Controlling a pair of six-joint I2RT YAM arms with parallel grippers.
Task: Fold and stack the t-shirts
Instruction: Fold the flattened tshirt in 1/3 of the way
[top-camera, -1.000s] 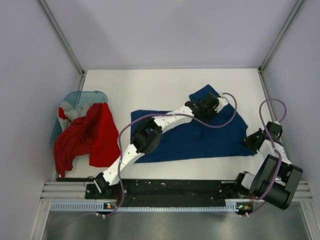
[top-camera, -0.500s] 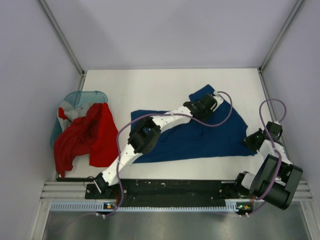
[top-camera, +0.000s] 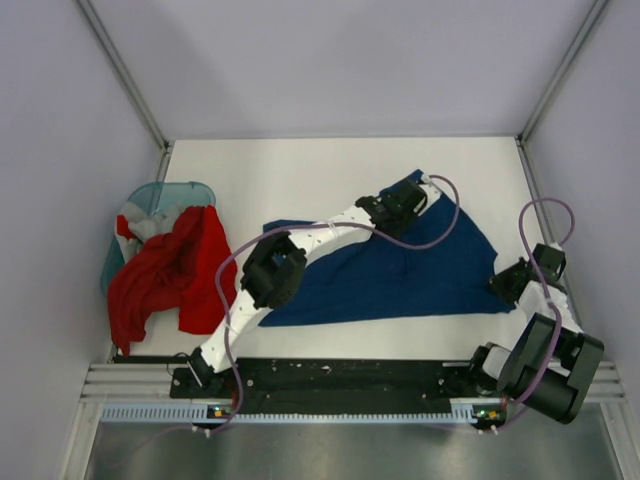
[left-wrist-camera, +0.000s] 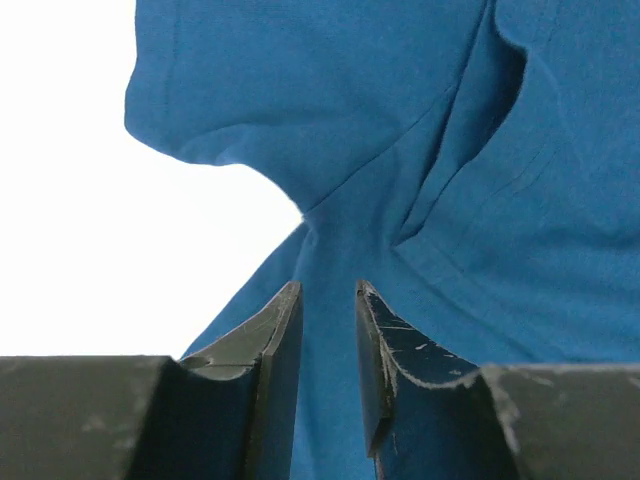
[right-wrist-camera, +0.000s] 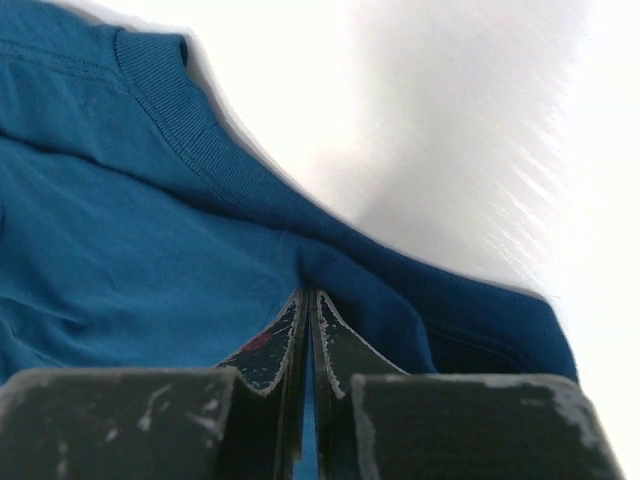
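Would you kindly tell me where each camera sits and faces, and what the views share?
Top external: above, behind the bases, looking down on the table; left arm, right arm show.
Left wrist: on the left arm, along the parted left fingers toward the blue t-shirt.
Right wrist: on the right arm, along the shut right fingers pinching that shirt's edge.
Shared: all see the blue t-shirt.

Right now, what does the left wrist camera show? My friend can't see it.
The left gripper, slightly open, sits over a blue t-shirt whose cloth gathers into folds just ahead of it. White table shows on the left.
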